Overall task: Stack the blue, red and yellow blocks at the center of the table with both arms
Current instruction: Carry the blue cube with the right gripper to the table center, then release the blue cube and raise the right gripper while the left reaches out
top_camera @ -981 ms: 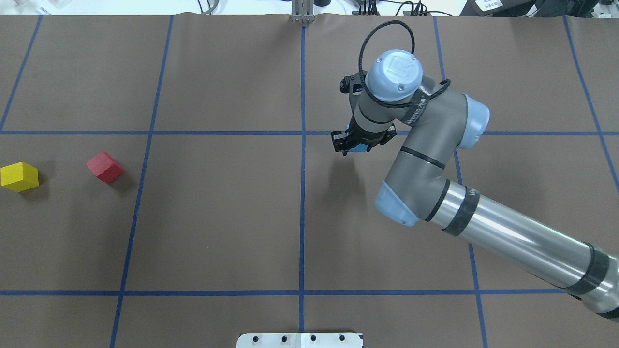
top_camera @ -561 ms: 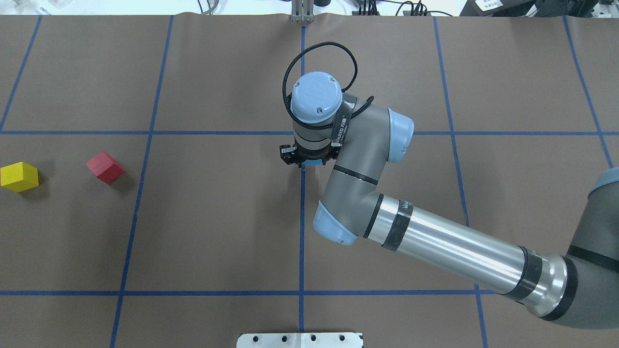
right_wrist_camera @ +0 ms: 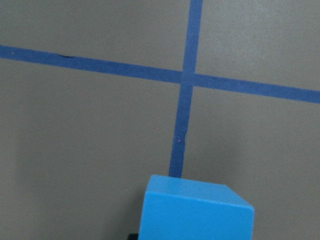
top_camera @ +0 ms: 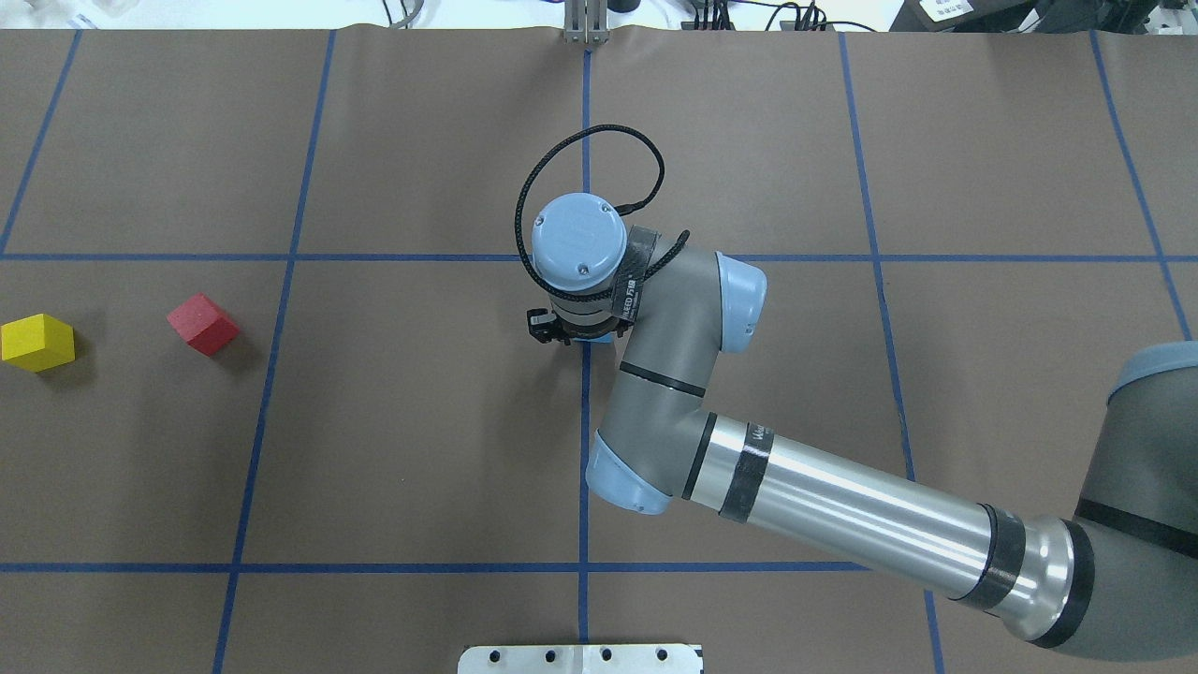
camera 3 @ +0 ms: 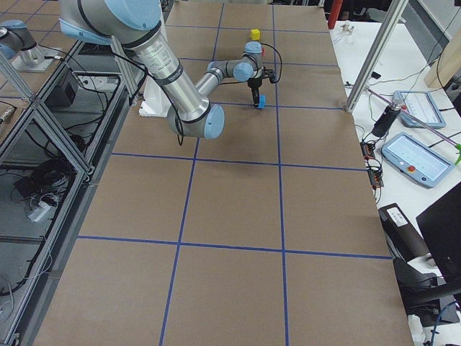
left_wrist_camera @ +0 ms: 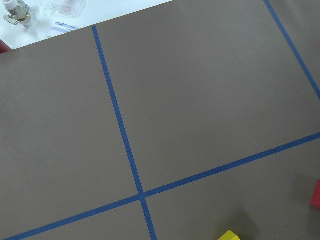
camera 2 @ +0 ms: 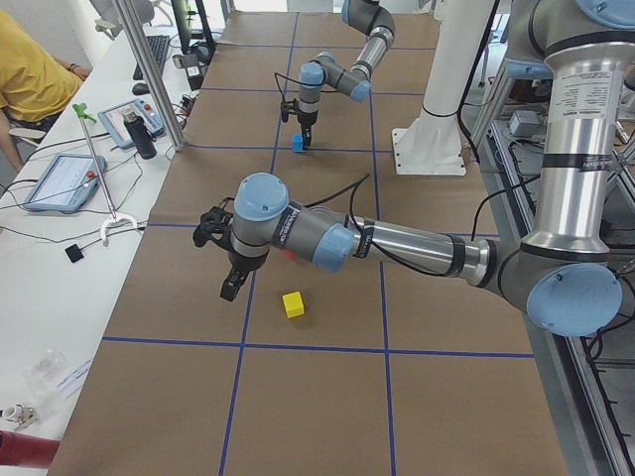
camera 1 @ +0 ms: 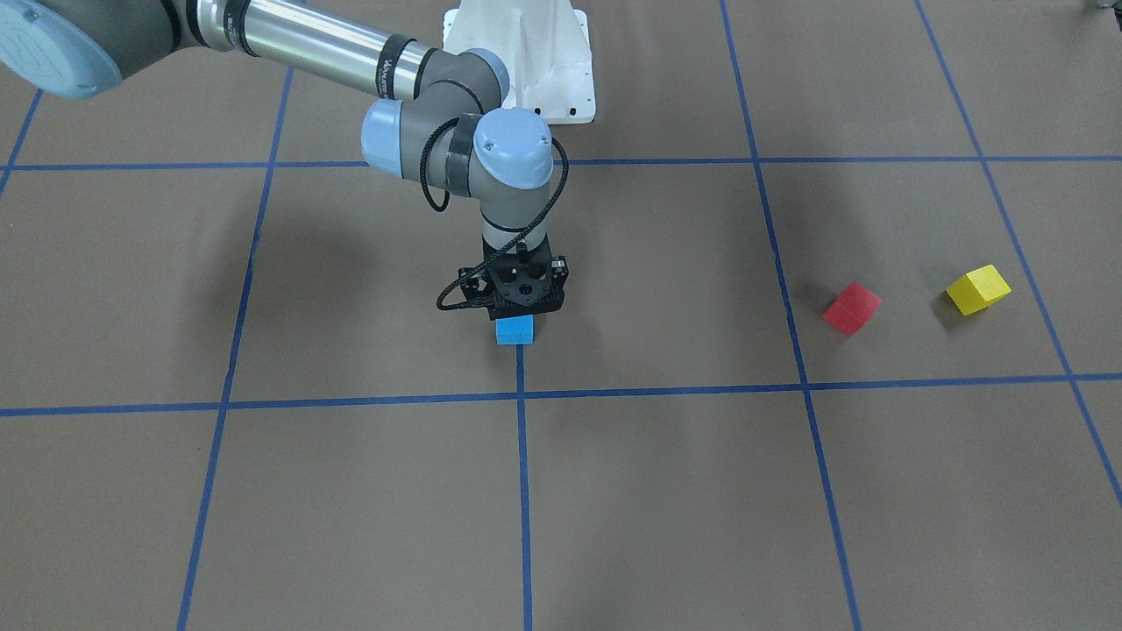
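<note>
My right gripper (camera 1: pixel 516 315) is opening to let go of the blue block (camera 1: pixel 514 331) at the table's centre line, by the middle tape crossing. I cannot tell whether the block touches the table. The block fills the bottom of the right wrist view (right_wrist_camera: pixel 197 210) and shows as a sliver under the wrist from overhead (top_camera: pixel 600 340). The red block (top_camera: pixel 202 323) and yellow block (top_camera: pixel 37 342) lie at the table's left end. My left gripper (camera 2: pixel 230 288) hovers near them; I cannot tell whether it is open or shut.
Blue tape lines (top_camera: pixel 584 449) divide the brown table into squares. The robot's white base plate (top_camera: pixel 580 658) sits at the near edge. An operator (camera 2: pixel 30 69) and tablets (camera 2: pixel 62 181) are beyond the far edge. The left wrist view catches the yellow block's corner (left_wrist_camera: pixel 229 235).
My right arm has swung left from right of the centre line to the table's centre, carrying the blue block. The red and yellow blocks have not moved.
</note>
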